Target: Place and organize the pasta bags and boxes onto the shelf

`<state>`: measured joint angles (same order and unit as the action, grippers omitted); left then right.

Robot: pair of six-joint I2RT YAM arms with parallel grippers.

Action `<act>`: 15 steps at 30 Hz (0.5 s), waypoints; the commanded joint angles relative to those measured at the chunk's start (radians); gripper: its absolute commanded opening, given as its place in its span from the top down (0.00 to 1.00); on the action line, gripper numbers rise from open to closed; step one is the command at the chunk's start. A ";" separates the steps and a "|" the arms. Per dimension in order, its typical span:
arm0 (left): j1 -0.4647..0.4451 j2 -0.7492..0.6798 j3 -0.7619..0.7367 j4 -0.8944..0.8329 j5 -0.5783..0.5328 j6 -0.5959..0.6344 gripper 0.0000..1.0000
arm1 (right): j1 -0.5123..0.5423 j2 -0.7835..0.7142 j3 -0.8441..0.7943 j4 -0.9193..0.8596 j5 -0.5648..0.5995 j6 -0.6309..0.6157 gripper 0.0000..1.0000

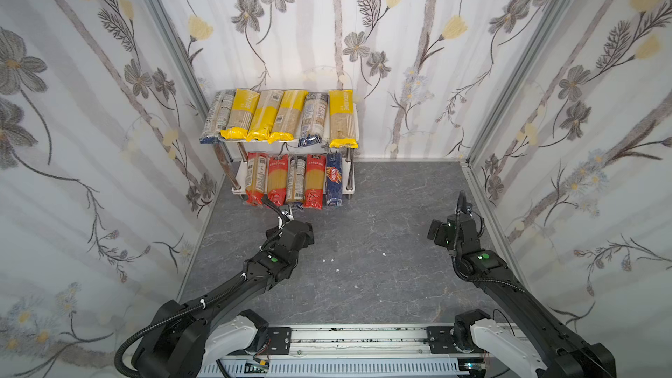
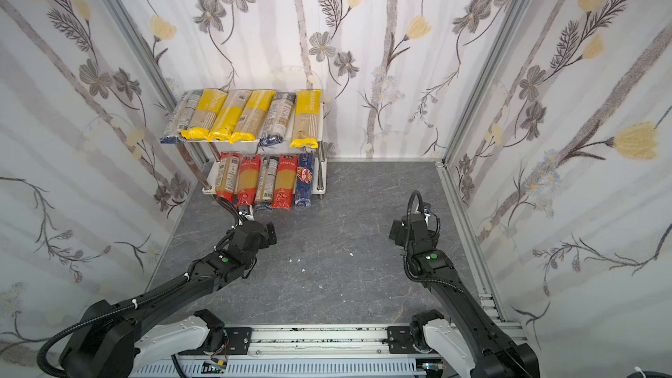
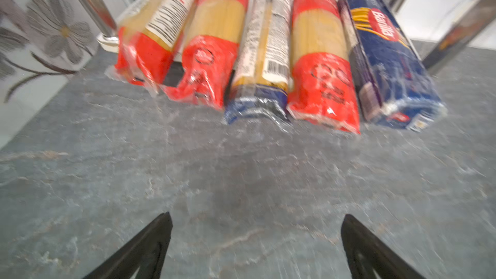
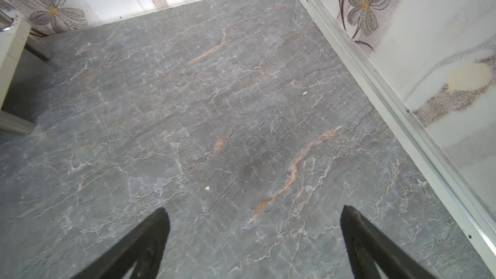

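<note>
A grey marbled tabletop (image 1: 363, 249) carries the shelf (image 1: 262, 146) at far left, with six pasta packs (image 1: 280, 116) side by side on its top board and five more packs (image 1: 294, 180) on its lower board.

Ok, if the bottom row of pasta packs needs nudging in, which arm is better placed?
Left, probably. The left claw, open, faces the near ends of the bottom row, close to the shelf. The right claw, also open, is off to the side over bare tabletop.

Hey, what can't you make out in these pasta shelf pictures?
Lower-tier packs: far ends hidden under the upper board in both top views.
Label print on the blue-ended pack: blurred in the left wrist view.
White specks on the table: too small to identify in a top view.
</note>
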<state>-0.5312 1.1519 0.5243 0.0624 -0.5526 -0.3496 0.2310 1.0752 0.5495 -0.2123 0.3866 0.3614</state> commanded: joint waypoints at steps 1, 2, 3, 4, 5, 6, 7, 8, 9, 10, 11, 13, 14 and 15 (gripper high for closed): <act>0.066 0.078 -0.007 0.160 -0.080 0.161 0.00 | -0.074 -0.016 -0.045 0.197 -0.106 -0.101 0.00; 0.081 0.101 0.001 0.183 -0.084 0.182 0.00 | -0.092 -0.014 -0.055 0.226 -0.131 -0.111 0.00; 0.090 0.125 0.001 0.224 -0.067 0.216 0.00 | -0.100 -0.011 -0.062 0.246 -0.139 -0.121 0.00; 0.097 0.142 -0.001 0.255 -0.046 0.243 0.00 | -0.102 -0.007 -0.066 0.257 -0.137 -0.127 0.00; 0.106 0.163 0.003 0.278 -0.025 0.269 0.00 | -0.104 -0.001 -0.073 0.272 -0.137 -0.134 0.00; 0.116 0.183 0.002 0.299 -0.005 0.290 0.00 | -0.104 0.005 -0.083 0.294 -0.144 -0.145 0.00; 0.125 0.199 -0.006 0.326 0.020 0.306 0.00 | -0.105 0.014 -0.094 0.316 -0.151 -0.153 0.00; 0.143 0.214 -0.027 0.355 0.057 0.321 0.00 | -0.108 0.025 -0.104 0.335 -0.157 -0.164 0.00; 0.157 0.225 -0.054 0.390 0.088 0.325 0.00 | -0.113 0.035 -0.111 0.348 -0.164 -0.179 0.00; 0.171 0.229 -0.086 0.437 0.117 0.332 0.00 | -0.120 0.045 -0.118 0.364 -0.173 -0.191 0.00; 0.183 0.233 -0.121 0.480 0.124 0.348 0.00 | -0.132 0.056 -0.125 0.380 -0.176 -0.192 0.00; 0.193 0.202 -0.141 0.495 0.129 0.344 0.00 | -0.154 0.071 -0.130 0.411 -0.202 -0.184 0.00; 0.201 0.178 -0.162 0.531 0.149 0.347 0.00 | -0.157 0.079 -0.135 0.436 -0.211 -0.190 0.00; 0.211 0.155 -0.183 0.572 0.161 0.348 0.00 | -0.160 0.088 -0.138 0.452 -0.206 -0.190 0.00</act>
<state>-0.3347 1.3449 0.3698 0.4545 -0.4469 -0.0395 0.0765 1.1469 0.4175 0.1150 0.2134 0.1997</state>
